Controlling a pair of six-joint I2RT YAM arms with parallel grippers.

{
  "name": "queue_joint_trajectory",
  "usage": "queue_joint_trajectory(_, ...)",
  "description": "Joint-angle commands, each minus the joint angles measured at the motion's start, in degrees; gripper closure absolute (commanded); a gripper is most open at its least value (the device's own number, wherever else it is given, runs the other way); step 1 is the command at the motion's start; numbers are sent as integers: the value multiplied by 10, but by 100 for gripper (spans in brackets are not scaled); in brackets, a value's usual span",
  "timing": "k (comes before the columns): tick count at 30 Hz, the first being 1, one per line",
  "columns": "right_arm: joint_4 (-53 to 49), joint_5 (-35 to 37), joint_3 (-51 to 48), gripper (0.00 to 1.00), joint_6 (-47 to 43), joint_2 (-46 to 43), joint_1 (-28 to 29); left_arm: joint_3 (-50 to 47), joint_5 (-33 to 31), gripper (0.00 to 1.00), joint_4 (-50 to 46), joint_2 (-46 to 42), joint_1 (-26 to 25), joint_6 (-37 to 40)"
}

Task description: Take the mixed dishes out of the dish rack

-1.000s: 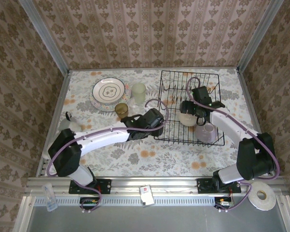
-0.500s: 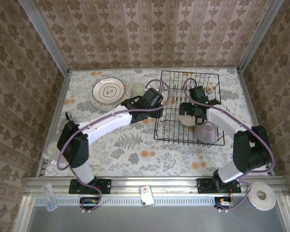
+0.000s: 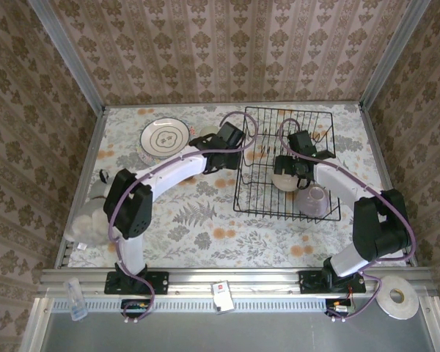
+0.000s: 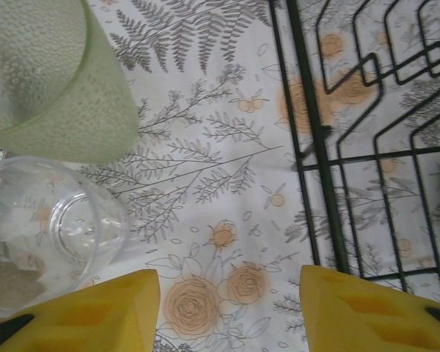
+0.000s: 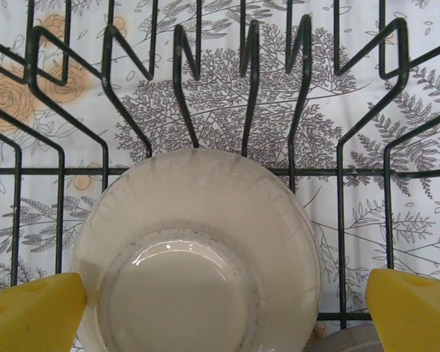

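The black wire dish rack (image 3: 260,196) stands right of centre. A cream bowl (image 5: 198,257) lies upside down inside it (image 3: 284,181), with a lavender bowl (image 3: 313,199) just nearer. My right gripper (image 5: 224,312) is open and straddles the cream bowl; its left pad (image 5: 37,308) is at the bowl's edge and its right pad is apart. My left gripper (image 4: 231,308) is open over bare tablecloth, left of the rack's edge (image 4: 315,139). A pale green glass (image 4: 51,81) is ahead to its left (image 3: 205,133). White plates (image 3: 165,137) sit at back left.
A clear round glass vessel (image 4: 55,231) stands beside the left finger, under the green glass. Crumpled white material (image 3: 88,224) lies at the table's left edge. Patterned walls close in the back and sides. Open tablecloth lies in front of the rack.
My left arm has swung from the rack's front left corner back towards the green glass. The right gripper has stayed over the cream bowl.
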Motion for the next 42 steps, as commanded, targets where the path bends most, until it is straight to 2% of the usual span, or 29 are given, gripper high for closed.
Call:
queue_joint_trajectory(1,-9,17,-9,1,0,-6,-9,-2,15,49,-3,-2,5,0)
queue_joint_trajectory(5,1,0,-15,1,3,-19,-9,-28,25,48,38,-38,-7,5)
queue_joint_trajectory(9,-12,35,-16,1,2,-26,-16,-23,-10,47,31,-63,-31,13)
queue_joint_trajectory(13,-6,11,-23,2,9,-36,-32,-16,-18,46,27,-76,-48,22)
queue_joint_trajectory(17,7,-27,-24,1,4,-55,-32,-8,-12,38,38,-81,-72,52)
queue_joint_trajectory(20,13,-51,-28,1,5,-81,-39,-16,69,31,79,-84,-72,55)
queue_joint_trajectory(23,30,-99,-43,1,15,-117,-61,-28,149,30,125,-80,-69,47)
queue_joint_trajectory(31,67,-223,-74,14,44,-103,-131,-31,351,26,217,-31,-49,-13)
queue_joint_trajectory(36,100,-254,-104,17,61,-90,-156,-24,419,21,242,7,-38,-42)
queue_joint_trajectory(42,96,-233,-102,18,55,-50,-157,-5,458,13,240,52,-30,-64)
